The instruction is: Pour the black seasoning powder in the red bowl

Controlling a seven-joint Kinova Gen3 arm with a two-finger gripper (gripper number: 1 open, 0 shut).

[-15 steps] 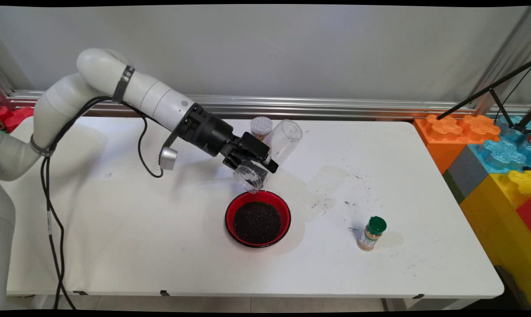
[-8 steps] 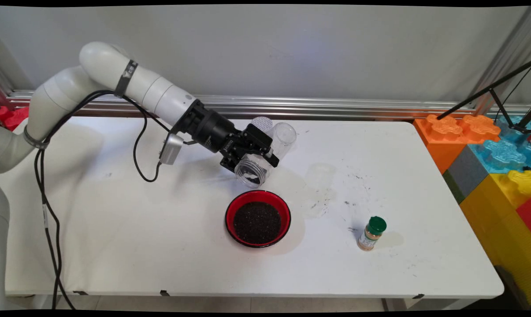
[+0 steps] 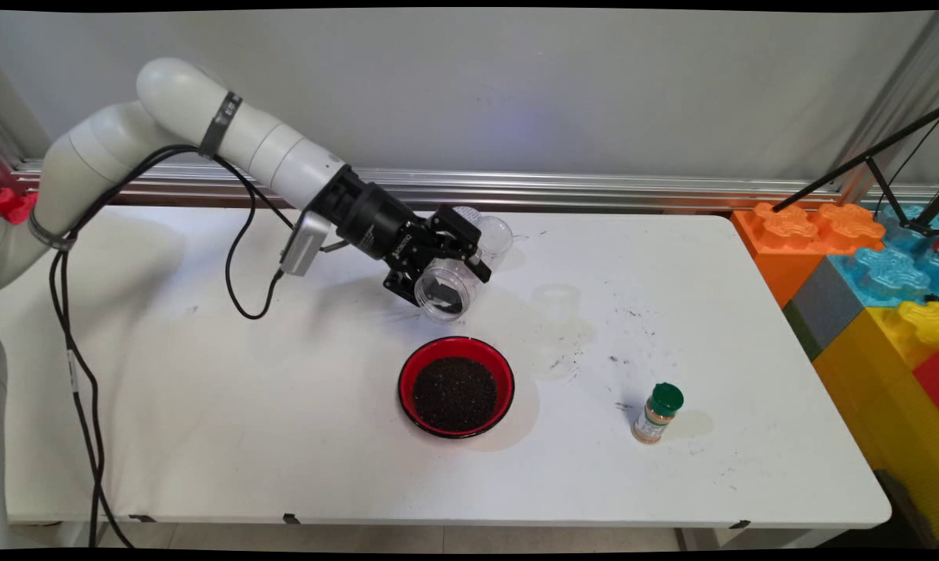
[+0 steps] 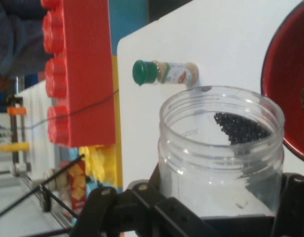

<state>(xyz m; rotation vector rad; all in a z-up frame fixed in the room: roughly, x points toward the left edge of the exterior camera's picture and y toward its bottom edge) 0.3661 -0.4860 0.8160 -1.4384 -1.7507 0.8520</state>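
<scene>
My gripper (image 3: 436,263) is shut on a clear plastic jar (image 3: 444,294), holding it tilted on its side in the air behind the red bowl (image 3: 407,382). The jar's open mouth faces the table's near side. In the hand view the jar (image 4: 221,163) fills the lower middle between my fingers (image 4: 105,207), and a small heap of black seeds (image 4: 241,129) lies inside it. The bowl (image 4: 283,94), full of black seeds, sits at that view's right edge. A green-capped spice bottle (image 3: 658,413) stands to the bowl's right.
A white-lidded jar (image 3: 464,213) stands half hidden behind my gripper. Stray black seeds (image 3: 617,360) dot the table right of the bowl. Big coloured toy blocks (image 3: 866,265) line the table's right end, with a black tripod leg (image 3: 859,167) above them.
The jar has lifted up and back from the bowl's far rim. It has turned from mouth-down toward level, and the wrist has rolled with it.
</scene>
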